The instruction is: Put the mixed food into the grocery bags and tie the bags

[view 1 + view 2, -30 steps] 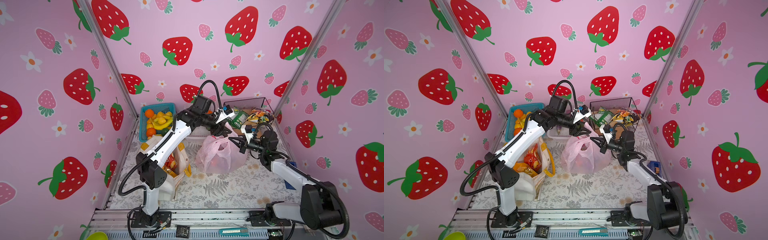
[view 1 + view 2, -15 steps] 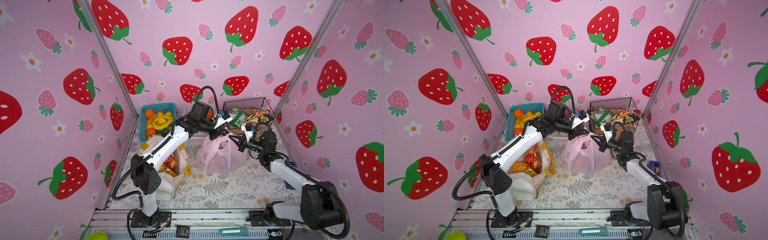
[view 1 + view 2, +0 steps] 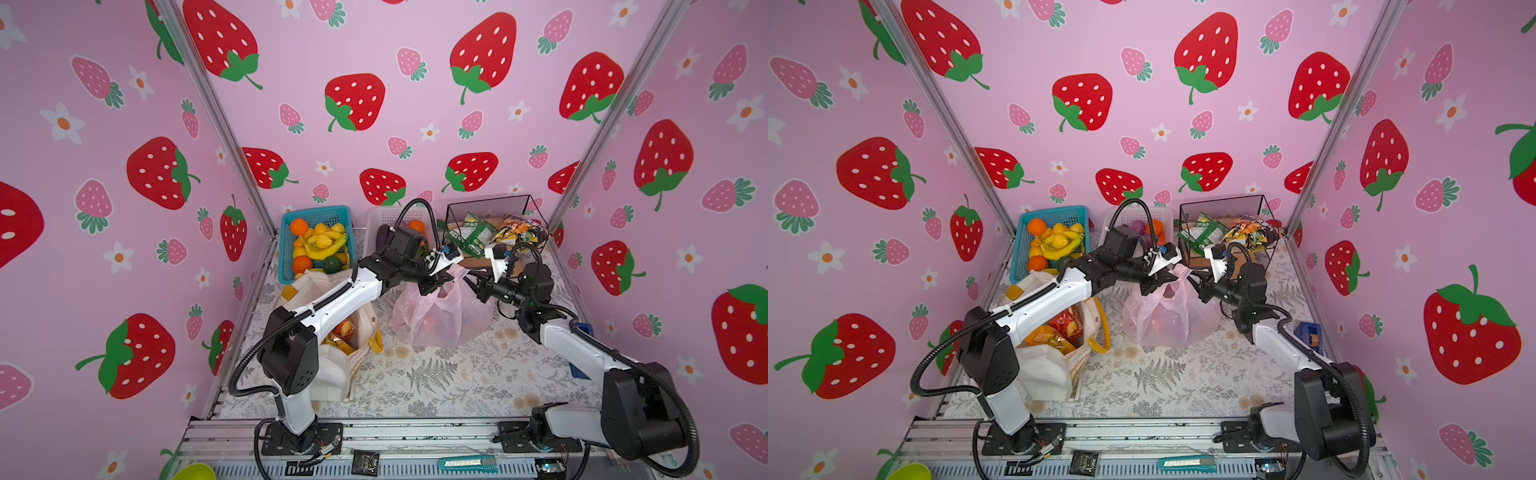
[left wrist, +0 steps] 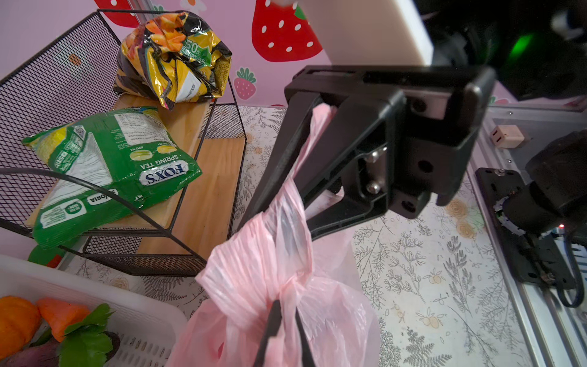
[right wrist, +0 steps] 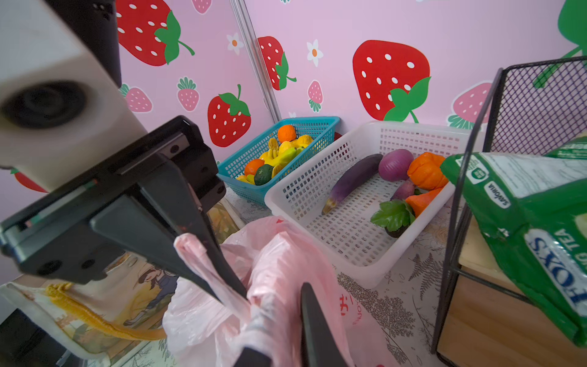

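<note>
Mid-frame, left claw (image 5: 236, 294) clamps the thin pink plastic bag's (image 4: 251, 279) twisted handle, right claw (image 4: 279, 225) narrowly parted around it.

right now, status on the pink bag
left gripper shut on bag handle. right gripper around twisted handle, grip unclear. bag on table, top bunched. nothing blocking.

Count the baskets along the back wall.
3. In a top view: blue basket at left, white basket in the middle, wire basket at right. None looks hidden.
</note>
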Tool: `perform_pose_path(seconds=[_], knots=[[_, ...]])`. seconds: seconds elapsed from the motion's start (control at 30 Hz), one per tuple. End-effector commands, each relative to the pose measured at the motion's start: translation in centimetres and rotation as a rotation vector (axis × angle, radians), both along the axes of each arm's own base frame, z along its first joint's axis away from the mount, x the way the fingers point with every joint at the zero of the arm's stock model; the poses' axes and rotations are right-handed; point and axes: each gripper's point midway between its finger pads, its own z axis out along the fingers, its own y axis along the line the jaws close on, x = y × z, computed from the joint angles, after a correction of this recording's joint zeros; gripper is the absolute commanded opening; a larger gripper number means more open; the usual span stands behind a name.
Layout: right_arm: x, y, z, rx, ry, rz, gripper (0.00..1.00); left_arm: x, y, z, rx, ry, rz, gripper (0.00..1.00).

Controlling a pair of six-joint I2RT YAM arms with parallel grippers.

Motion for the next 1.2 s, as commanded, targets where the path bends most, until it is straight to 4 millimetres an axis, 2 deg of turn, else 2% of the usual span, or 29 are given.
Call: perform_pose_path(seconds=[0.0, 0.4, 0.57, 0.7, 0.77, 0.8, 0.9, 1.07, 1.17], knots=[[-0.2, 0.0, 0.4, 0.016, -0.002, -0.002, 0.19, 0.1, -0.5, -1.1, 0.012, -0.008, -0.003, 0.0], [0.2, -1.5, -1.6, -0.109, 0.022, -0.102, 0.37, 0.4, -0.5, -1.4, 0.028, -0.01, 0.013, 0.0], [-0.5, -2.0, -1.2, -0.113, 0.003, -0.106, 0.44, 0.6, -0.2, -1.5, 0.052, -0.027, 0.016, 0.0], [-1.0, -1.8, -0.7, -0.106, -0.019, -0.076, 0.51, 0.5, -0.1, -1.6, 0.061, -0.032, 0.013, 0.0], [-1.0, -1.5, -0.3, -0.092, -0.027, -0.057, 0.51, 0.5, 0.0, -1.7, 0.065, -0.034, 0.012, 0.0], [-1.0, -1.3, -0.2, -0.083, -0.027, -0.046, 0.55, 0.5, 0.0, -1.7, 0.067, -0.033, 0.012, 0.0], [-0.7, -0.7, 0.5, -0.055, -0.038, -0.024, 0.57, 0.5, 0.0, -1.7, 0.067, -0.034, 0.01, 0.0], [0.9, 0.0, 0.0, -0.061, -0.032, -0.023, 0.57, 0.5, 0.0, -1.8, 0.068, -0.032, 0.008, 0.0], [1.5, 0.4, -0.4, -0.062, -0.029, -0.017, 0.51, 0.5, 0.1, -2.0, 0.076, -0.03, 0.008, 0.0]])
